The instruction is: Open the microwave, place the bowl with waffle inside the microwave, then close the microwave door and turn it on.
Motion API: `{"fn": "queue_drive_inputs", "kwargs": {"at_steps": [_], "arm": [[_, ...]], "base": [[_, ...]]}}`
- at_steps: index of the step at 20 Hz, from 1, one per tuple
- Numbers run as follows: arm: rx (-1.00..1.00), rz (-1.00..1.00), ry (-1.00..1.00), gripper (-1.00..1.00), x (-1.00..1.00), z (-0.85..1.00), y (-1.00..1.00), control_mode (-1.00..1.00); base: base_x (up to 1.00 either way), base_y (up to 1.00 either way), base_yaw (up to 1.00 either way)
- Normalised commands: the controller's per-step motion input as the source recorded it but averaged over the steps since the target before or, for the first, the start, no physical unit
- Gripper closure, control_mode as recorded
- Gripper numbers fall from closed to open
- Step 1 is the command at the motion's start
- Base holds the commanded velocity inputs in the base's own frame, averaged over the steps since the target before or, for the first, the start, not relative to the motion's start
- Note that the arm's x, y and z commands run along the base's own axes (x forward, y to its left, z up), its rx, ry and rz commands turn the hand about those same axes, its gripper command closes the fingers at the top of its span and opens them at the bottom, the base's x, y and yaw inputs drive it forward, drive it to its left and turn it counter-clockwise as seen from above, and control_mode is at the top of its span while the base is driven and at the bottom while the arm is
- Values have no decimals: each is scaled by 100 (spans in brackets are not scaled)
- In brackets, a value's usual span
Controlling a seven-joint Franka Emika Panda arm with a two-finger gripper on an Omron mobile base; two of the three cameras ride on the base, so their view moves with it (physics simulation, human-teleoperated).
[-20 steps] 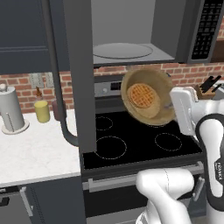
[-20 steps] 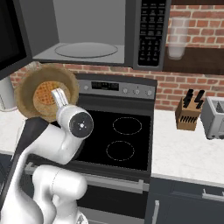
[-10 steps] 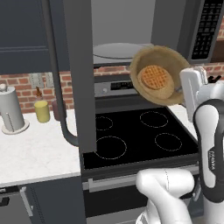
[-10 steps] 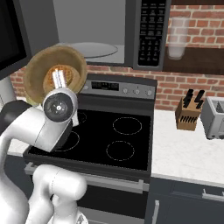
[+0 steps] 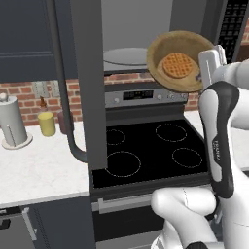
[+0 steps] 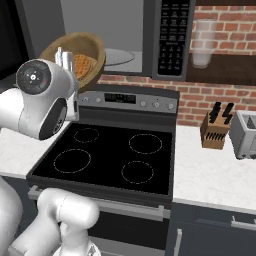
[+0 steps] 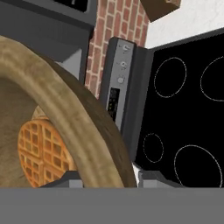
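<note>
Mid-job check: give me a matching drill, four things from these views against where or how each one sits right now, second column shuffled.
Things:
1. round brown wooden bowl
2. small golden waffle
3. dark grey microwave door
4. wooden knife block

States:
a. swung open
b. lying inside the bowl
c. on the counter right of the stove
d. tilted, held up by the pincer in front of the microwave opening

Pairs: 1-d, 2-b, 3-a, 4-c

White arm, dark joints

Glossy white rounded arm (image 5: 228, 160) links; a black band with small lettering; a grey disc cap (image 6: 33, 77) with dark centre.
</note>
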Motion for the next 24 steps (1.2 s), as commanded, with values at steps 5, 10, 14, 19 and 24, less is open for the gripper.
{"fn": "queue_drive_inputs", "kwargs": {"at_steps": [5,10,14,19,24], "arm": [[0,-8,-2,100,14,37,0,-100],[0,-1,0,100,11,3,0,-100],[0,0,5,100,37,0,6,-100],[4,2,4,100,65,0,20,-100],[7,2,0,100,63,0,28,-100]], "base": [[0,0,0],[0,0,0],[0,0,0],[0,0,0],[0,0,0]]}}
